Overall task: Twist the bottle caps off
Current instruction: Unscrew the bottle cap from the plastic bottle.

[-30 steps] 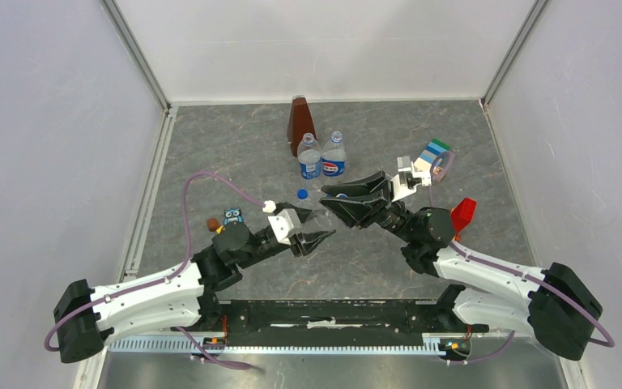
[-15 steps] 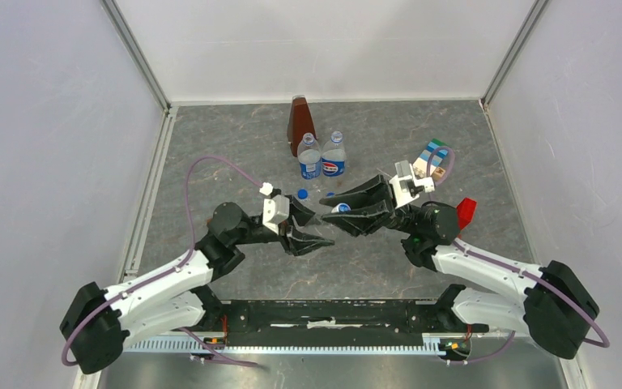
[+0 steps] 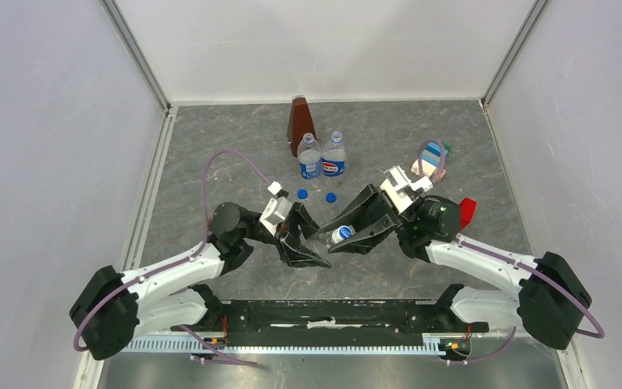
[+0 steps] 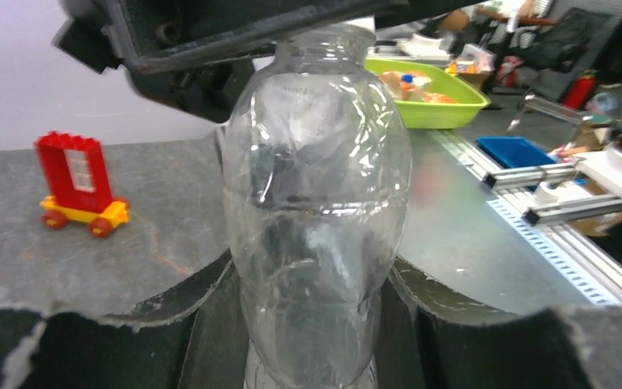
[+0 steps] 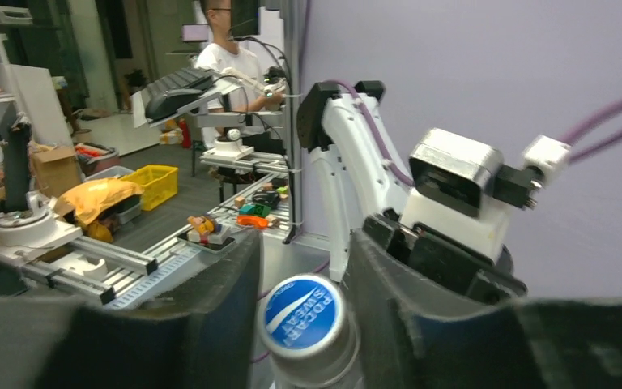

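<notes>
A small clear unlabelled bottle (image 3: 329, 241) hangs tilted between my two grippers above the near middle of the table. My left gripper (image 3: 317, 245) is shut on the bottle's body (image 4: 316, 186), which fills the left wrist view between the left gripper's (image 4: 316, 324) jaws. My right gripper (image 3: 336, 238) is opening around its white cap with a blue mark (image 3: 340, 234). In the right wrist view that cap (image 5: 300, 318) sits between the right gripper's (image 5: 301, 279) jaws. Two labelled bottles (image 3: 309, 159) (image 3: 334, 156) stand further back. Two blue caps (image 3: 302, 194) (image 3: 331, 196) lie in front of them.
A brown pyramid-shaped object (image 3: 299, 121) stands behind the labelled bottles. A red toy block (image 3: 466, 211) and a striped block (image 3: 433, 154) lie behind my right arm. Walls close in the table on three sides.
Both grippers have come toward the near edge and closer together, the white cap moving with them. The left gripper has turned. The second blue cap on the table has come into view.
</notes>
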Controlling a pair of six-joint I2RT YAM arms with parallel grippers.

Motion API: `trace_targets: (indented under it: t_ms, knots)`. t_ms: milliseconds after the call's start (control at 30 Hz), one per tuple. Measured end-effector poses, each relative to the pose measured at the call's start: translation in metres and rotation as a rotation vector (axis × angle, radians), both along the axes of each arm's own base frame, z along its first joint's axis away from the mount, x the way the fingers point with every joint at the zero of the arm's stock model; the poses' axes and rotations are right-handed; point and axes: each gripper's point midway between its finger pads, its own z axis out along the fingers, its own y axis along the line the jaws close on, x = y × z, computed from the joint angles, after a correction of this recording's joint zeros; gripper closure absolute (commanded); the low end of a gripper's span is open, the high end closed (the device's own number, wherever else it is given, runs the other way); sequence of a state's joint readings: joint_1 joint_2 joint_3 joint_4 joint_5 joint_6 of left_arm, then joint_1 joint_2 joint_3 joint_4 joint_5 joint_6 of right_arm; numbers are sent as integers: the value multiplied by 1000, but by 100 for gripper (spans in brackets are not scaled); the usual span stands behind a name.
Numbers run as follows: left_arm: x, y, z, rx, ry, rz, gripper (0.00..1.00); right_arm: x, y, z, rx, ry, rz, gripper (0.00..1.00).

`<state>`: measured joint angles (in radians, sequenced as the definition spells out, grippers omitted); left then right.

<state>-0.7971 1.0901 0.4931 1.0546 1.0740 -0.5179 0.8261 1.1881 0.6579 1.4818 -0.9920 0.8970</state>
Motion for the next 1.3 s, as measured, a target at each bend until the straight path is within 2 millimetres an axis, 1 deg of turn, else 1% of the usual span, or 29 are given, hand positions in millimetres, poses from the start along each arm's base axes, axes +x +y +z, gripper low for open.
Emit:
trace_targets:
  t_ms: [67,133,233,300,367,433,500,567,633,667,767,800,900,1000,1100,1133,1200,1267,1300]
  knots:
    - [8,-1,-2,8,-17,70,98,7,-4,-1,17,11,-56,39]
    - [18,0,-1,11,-44,175,98,17,-10,0,46,23,-171,34]
    - [30,7,11,-25,-105,333,98,30,-25,14,118,32,-340,30]
    - [35,11,18,-48,-141,412,98,38,-34,21,167,42,-427,29]
    - [40,11,19,-50,-172,483,98,49,-39,25,197,64,-497,29]
    - [43,8,14,-27,-190,528,98,59,-38,21,191,96,-537,29]
    - [46,3,5,8,-201,562,98,72,-34,12,170,142,-576,29]
    - [52,-3,-9,60,-206,604,98,84,-29,1,139,184,-606,29]
    - [56,-5,-19,96,-210,638,98,91,-26,-6,121,214,-628,34]
    - [58,-6,-21,104,-212,653,98,94,-25,-8,116,224,-636,36]
    - [64,-6,-22,112,-216,699,98,98,-22,-11,113,256,-649,36]
    - [66,-5,-22,112,-217,714,98,100,-21,-13,113,269,-655,38]
    - [70,-4,-21,112,-222,744,98,104,-22,-21,115,302,-669,40]
    - [73,-3,-22,115,-219,768,98,106,-23,-25,119,324,-679,51]
    - [76,-3,-22,117,-216,784,98,106,-23,-24,127,331,-673,66]
    - [77,-3,-23,120,-215,789,98,105,-23,-24,128,334,-669,74]
    - [78,-3,-22,118,-214,796,98,106,-22,-24,133,336,-666,85]
    - [79,-2,-22,118,-213,802,98,106,-22,-23,138,335,-665,100]
    - [79,-2,-22,118,-213,803,98,106,-21,-23,140,336,-663,100]
